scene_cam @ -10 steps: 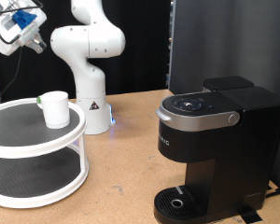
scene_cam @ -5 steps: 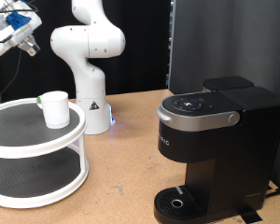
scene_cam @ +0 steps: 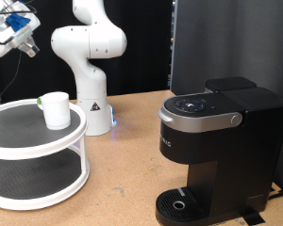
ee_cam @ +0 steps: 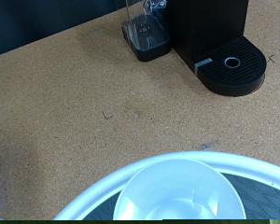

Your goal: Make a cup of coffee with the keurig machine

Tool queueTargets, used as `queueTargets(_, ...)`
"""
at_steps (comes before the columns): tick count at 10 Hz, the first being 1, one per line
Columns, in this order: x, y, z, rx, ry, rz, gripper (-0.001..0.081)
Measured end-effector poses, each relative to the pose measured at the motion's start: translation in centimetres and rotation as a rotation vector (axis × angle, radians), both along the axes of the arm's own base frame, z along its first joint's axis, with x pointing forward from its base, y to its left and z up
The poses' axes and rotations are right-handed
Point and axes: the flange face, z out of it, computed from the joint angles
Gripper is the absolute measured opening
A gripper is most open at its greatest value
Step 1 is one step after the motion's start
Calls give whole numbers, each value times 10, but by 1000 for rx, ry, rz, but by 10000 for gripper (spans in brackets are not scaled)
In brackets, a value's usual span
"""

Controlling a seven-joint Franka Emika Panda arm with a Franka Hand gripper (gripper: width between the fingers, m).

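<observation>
The cup (scene_cam: pixel 56 109), a small plain white mug, stands upright on the top tier of a round white two-tier stand (scene_cam: pixel 14 127) at the exterior view's left. The wrist view looks down at a slant into the empty cup (ee_cam: pixel 180 191). The keurig machine (scene_cam: pixel 217 141) is black with a grey lid handle. It stands at the exterior view's right with its lid down and its round drip base (ee_cam: pixel 232 65) bare. My gripper (scene_cam: pixel 28 45) hangs high above the stand at the exterior view's top left, well clear of the cup. Its fingers do not show in the wrist view.
The white arm base (scene_cam: pixel 90 85) stands behind the stand on the cork-brown table (scene_cam: pixel 132 160). The cup's green-topped handle shows at its left. The machine's clear water tank (ee_cam: pixel 147 28) shows in the wrist view. A dark backdrop closes off the rear.
My gripper has moved slightly down and toward the exterior view's left, and is still moving slowly. The cup and the machine have not moved.
</observation>
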Motion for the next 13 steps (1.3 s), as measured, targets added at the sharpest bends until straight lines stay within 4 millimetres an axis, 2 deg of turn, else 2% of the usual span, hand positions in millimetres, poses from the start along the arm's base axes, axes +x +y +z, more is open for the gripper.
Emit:
queueTargets(4, -1, -1, -9, -35, 27, 13, 4)
queueTargets(8, 1, -6, -25, -56, -23, -21, 4)
queueTargets(13, -13, -3, -48, 14, -60, -54, 4)
